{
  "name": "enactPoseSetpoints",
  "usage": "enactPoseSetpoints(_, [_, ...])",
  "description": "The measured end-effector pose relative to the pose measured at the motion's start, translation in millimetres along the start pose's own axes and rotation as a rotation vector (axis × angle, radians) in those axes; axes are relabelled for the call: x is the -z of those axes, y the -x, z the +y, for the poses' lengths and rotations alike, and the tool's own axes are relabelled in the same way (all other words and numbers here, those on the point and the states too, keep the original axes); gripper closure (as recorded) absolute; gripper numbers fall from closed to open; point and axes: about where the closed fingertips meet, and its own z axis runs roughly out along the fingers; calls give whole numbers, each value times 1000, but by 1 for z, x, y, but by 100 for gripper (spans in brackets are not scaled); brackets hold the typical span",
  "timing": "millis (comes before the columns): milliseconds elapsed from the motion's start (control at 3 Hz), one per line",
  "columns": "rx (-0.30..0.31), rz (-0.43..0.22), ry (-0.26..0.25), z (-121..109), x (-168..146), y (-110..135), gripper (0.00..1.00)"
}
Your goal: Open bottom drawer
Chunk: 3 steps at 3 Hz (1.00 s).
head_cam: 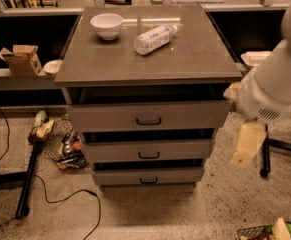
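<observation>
The cream pincer, fully open, hangs well right of the narrow grey flat-fronted bottom drawer, likely staging for its dark handle.

The grey counter is carrying two things on its top. A white bowl is sitting upright near the back left corner. A clear plastic bottle is lying on its side to the right of the bowl, not touching it, with its cap pointing toward the back right. Below, the speckled floor is carrying a black cable and a wire basket of clutter at the left. My pincer is hanging beside the counter's right edge, slightly above the height of its top.
</observation>
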Motion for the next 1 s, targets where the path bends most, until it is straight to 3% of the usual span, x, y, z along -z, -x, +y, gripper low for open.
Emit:
enactPoseSetpoints(333, [17,-106,97,22,-95,8,0])
enactPoseSetpoints(667, [13,-142,52,10,-113,15,0])
enactPoseSetpoints(1000, [13,-142,51,10,-113,16,0])
